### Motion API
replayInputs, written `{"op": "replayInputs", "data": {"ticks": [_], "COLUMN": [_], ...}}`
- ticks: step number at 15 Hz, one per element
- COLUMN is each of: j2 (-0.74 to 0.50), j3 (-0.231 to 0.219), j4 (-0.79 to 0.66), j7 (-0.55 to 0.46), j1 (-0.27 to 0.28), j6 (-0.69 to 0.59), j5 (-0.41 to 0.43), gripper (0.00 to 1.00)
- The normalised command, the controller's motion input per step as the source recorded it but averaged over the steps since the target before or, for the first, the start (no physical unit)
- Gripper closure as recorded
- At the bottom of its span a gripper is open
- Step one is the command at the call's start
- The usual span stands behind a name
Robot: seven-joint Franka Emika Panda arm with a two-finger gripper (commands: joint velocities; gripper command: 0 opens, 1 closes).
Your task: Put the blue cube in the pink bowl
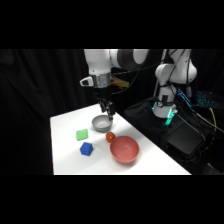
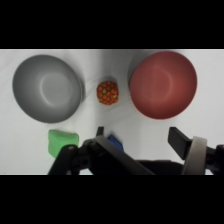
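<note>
The claw (image 1: 107,113) is seen hanging high over the white bench (image 1: 67,150), above the grey bowl (image 1: 101,122) in the side view. From the wrist, its two dark fingers (image 2: 178,140) are seen standing well apart with nothing between them, so the claw is wide and empty.

Nearest the claw in the wrist view, the blue cube (image 2: 114,142) is half hidden behind the black linkage, only a corner of it being shown. In the side view the blue cube (image 1: 86,149) is seen resting on the bench, apart from the claw. Beside it, the green block (image 2: 62,140) lies flat.

Farther from the claw, the orange ball (image 2: 107,92) is placed between the two bowls, touching neither. The grey bowl (image 2: 46,88) is found to one side of it and the pink bowl (image 2: 162,84) to the other; both are upright and empty. The cube is outside the pink bowl (image 1: 124,149).
</note>
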Motion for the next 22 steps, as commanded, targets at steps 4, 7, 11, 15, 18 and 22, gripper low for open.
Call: {"op": "replayInputs", "data": {"ticks": [4,7,11,15,18,22], "j2": [0.05,0.19,0.38,0.47,0.4,0.28], "j3": [0.015,0.006,-0.012,-0.03,-0.025,-0.002], "j4": [0.12,0.37,0.59,0.72,0.68,0.46], "j7": [0.06,0.11,0.08,0.08,0.16,0.23], "j1": [-0.015,-0.015,-0.031,-0.052,-0.042,-0.024], "j6": [-0.09,-0.21,-0.3,-0.32,-0.25,-0.06], "j5": [0.008,0.002,0.013,0.047,0.109,0.202], "gripper": [0.0,0.0,0.0,0.0,0.0,0.0]}}
